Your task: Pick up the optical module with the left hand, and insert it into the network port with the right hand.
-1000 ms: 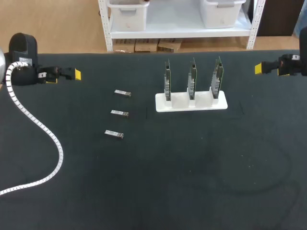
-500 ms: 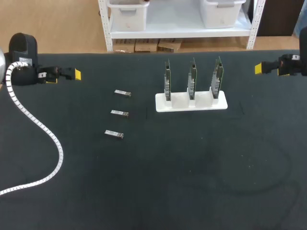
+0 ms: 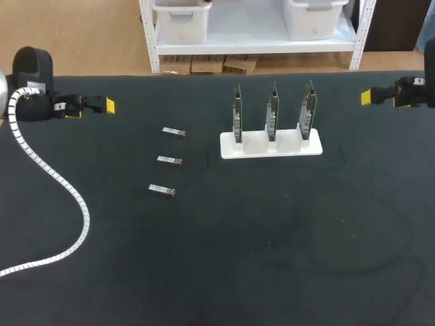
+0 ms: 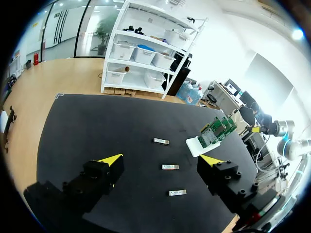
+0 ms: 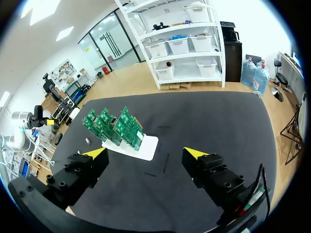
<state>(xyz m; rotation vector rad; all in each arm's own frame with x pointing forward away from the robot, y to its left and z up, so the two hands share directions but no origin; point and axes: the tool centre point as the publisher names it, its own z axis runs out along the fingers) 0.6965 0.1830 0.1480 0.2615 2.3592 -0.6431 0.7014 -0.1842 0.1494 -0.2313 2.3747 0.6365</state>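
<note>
Left claw (image 3: 107, 106) hangs over the tabletop (image 3: 272, 258) near its 10 o'clock corner, yellow tips pointing toward 3 o'clock. In its wrist view the left claw (image 4: 161, 160) stands spread wide, pinching nothing, and its fingers (image 4: 104, 171) touch no object. Right claw (image 3: 367, 97) sits opposite at about 2 o'clock on the tabletop, tips pointing toward 9 o'clock. In its own view the right claw (image 5: 146, 153) is also spread wide and holds nothing

Three optical modules lie flat on the black surface in a slanted column, well apart from both claws: the far module (image 3: 174, 132), the middle module (image 3: 169, 160) and the near module (image 3: 162, 191). They sit at roughly 9 o'clock from the white holder (image 3: 270, 147). From the left wrist all three lie ahead of the spread fingers, with the middle module (image 4: 170, 167) lined up between them

White holder rests just past the tabletop's centre toward 12 o'clock and carries three green circuit boards (image 3: 272, 112) standing upright in a row. From the right wrist the boards (image 5: 111, 125) stand ahead of that claw, on its left-finger side. Ports on the boards are too small to make out

White ribbed cable (image 3: 64, 187) trails from the left arm across the tabletop toward 8 o'clock
</note>
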